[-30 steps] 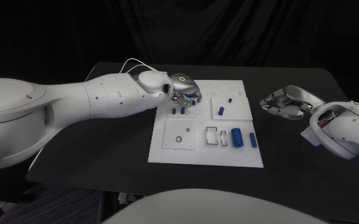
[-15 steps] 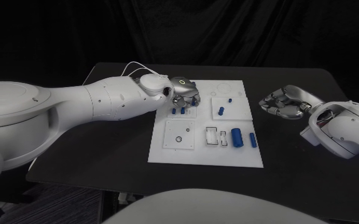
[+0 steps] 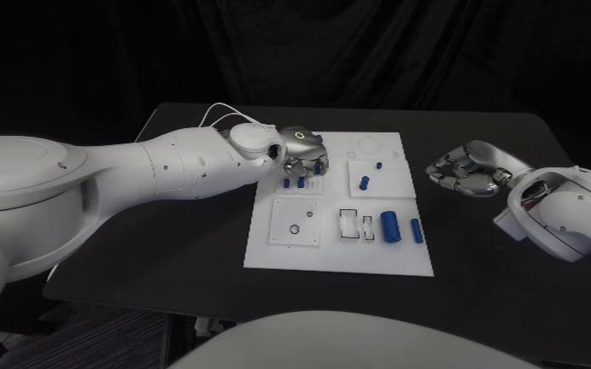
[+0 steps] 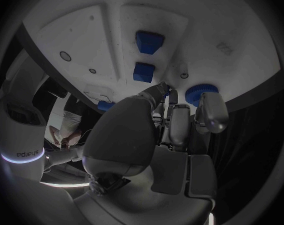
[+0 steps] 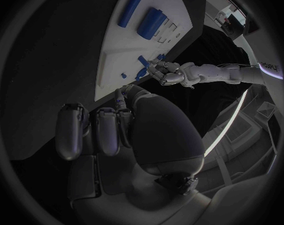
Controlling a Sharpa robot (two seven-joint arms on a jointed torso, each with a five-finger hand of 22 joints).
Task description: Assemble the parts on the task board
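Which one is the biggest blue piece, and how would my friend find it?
Find the white task board in the middle of the black table. Look along its near edge, toward the right. The fat blue cylinder lies there, thicker than the slim blue rod beside it.

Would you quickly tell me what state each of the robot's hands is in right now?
Left hand: over the task board, fingers curled; whether it holds a blue part cannot be told.
Right hand: off the board, fingers curled in, holding nothing.

The left robot hand (image 3: pixel 301 153) reached in from the left, fingers curled downward. The right robot hand (image 3: pixel 468 170) hung at the right, fingers curled, holding nothing.
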